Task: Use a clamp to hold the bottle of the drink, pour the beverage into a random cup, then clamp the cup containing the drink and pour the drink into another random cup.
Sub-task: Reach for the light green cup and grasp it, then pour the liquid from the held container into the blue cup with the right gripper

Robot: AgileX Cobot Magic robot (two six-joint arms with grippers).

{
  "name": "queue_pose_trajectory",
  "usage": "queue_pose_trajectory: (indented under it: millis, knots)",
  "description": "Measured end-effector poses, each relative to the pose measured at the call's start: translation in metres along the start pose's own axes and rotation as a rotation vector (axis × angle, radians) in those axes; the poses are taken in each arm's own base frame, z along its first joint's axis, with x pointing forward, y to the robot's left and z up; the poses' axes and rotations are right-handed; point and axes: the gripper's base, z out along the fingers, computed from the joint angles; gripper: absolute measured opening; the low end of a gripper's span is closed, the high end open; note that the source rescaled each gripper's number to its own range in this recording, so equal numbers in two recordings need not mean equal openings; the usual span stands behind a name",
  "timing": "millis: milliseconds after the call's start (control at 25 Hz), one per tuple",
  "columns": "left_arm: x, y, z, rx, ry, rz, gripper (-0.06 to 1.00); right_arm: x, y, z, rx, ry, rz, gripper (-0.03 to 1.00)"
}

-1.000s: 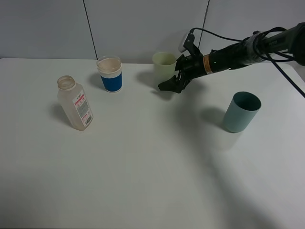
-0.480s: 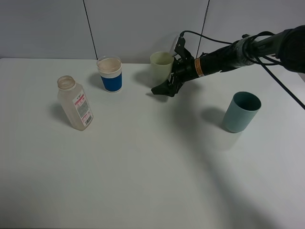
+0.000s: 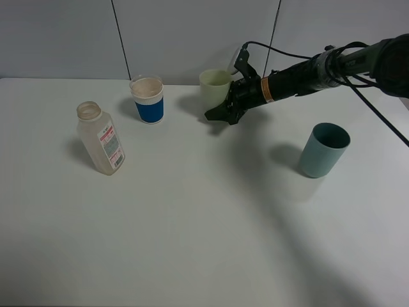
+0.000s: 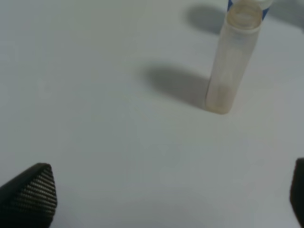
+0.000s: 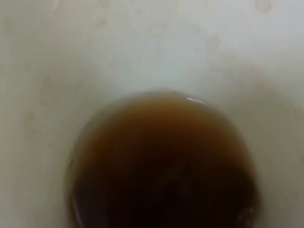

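Closing on the yellow-green cup (image 3: 215, 89) at far centre: right gripper (image 3: 225, 110), wide apart a sec ago and off to the cup's right, now pressed against cup's right side w/ jaws drawn together. Looks clamped on the cup wall, though exact contact pts hidden by gripper body in high view. Cup also sits a touch further left than a sec ago, so prob nudged during approach. Right wrist view filled by cup interior (image 5: 142, 47) w/ dark brown drink (image 5: 164, 161) pooled at bottom, so drink already in this cup.

Meaning for task: bottle-pour step judged done; bottle (image 3: 101, 138) stands upright at left, looks empty, nothing touching it. Step in hand = clamp cup w/ drink. Next, as a judgement: lift, carry left to blue-and-white cup (image 3: 147, 100), just left of yellow-green one, tip in. Grip on thin plastic wall could squash or slip.

Left gripper (image 4: 156, 199): fingertips (image 4: 31, 194) at the two edges of left wrist view, fully apart, holding nothing, over bare table (image 3: 192, 224) w/ bottle ahead. Teal cup (image 3: 324, 150) at right, well apart, untouched.
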Motion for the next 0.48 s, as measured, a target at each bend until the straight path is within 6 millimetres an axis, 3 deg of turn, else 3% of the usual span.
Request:
queue_pose_trajectory:
  millis: [320,480]
  knots:
    - [0.000,0.000,0.000,0.000,0.000,0.000,1.00,-0.002,0.000,-0.001,-0.002,-0.002,0.078,0.03]
    - [0.000,0.000,0.000,0.000,0.000,0.000,1.00,-0.016,-0.002,-0.009,0.010,-0.011,0.086,0.03]
